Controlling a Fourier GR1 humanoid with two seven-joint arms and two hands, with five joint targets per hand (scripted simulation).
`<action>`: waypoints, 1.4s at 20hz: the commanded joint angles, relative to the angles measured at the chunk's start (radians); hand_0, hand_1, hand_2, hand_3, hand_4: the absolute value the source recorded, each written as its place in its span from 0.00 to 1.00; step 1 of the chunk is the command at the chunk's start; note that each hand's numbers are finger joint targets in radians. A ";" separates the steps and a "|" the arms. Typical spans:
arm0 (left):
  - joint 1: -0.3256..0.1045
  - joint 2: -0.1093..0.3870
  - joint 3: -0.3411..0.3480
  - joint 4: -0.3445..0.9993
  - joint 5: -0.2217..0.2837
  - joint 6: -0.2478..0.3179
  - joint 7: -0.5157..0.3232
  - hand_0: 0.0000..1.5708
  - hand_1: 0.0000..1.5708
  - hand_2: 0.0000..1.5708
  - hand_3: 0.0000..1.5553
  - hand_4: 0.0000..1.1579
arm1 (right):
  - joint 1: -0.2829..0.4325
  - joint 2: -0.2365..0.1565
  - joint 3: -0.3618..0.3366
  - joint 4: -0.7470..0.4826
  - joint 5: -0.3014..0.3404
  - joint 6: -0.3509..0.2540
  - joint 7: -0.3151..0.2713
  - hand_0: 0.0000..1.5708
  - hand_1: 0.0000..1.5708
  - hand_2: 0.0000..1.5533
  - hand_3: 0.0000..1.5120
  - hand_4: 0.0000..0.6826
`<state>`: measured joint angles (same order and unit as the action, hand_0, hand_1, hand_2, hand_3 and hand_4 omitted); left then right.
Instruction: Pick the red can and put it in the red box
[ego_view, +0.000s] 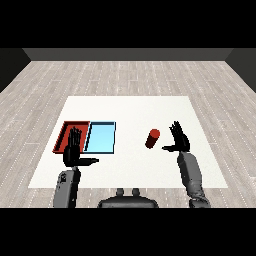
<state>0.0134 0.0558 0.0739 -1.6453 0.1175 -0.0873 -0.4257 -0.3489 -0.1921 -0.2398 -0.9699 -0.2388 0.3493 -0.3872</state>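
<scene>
We are looking down across the white table (135, 107), where the red can (153, 138) is standing right of the middle, on bare table surface. It is sitting well apart from both trays and is not being held by anything.

Our right hand (180, 141) is hovering just beside the can, on its right, with the fingers stretched upward and the thumb reaching out toward the can; the hand is released and is not touching it, as far as we can tell.

Our left hand (73, 150) is hanging over the near edge of the red tray (66, 131), fingers straight and pointing away from us, thumb sticking out to the right; it is grasping nothing.

The blue tray (101, 138) is lying just right of the red tray, their sides touching, both at the table's left.
</scene>
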 joint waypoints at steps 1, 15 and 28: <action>0.047 -0.027 -0.032 -0.008 -0.010 -0.010 -0.034 0.00 0.00 0.00 0.00 0.00 | 0.011 0.010 0.004 0.118 0.017 0.034 -0.109 0.00 0.00 0.00 0.00 0.00; -0.031 -0.012 -0.011 0.039 -0.003 -0.001 0.004 0.00 0.00 0.00 0.00 0.00 | -0.080 0.107 0.065 0.173 0.016 -0.052 -0.087 0.00 0.00 0.00 0.00 0.00; -0.015 0.032 0.049 0.032 0.061 -0.067 -0.040 0.00 0.00 0.00 0.00 0.00 | -0.131 0.104 0.066 0.213 -0.018 -0.074 -0.034 0.00 0.00 0.00 0.00 0.00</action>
<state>0.0062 0.0560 0.0804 -1.6326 0.1420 -0.1180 -0.4511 -0.4757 -0.1068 -0.1824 -0.7575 -0.2526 0.2977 -0.4378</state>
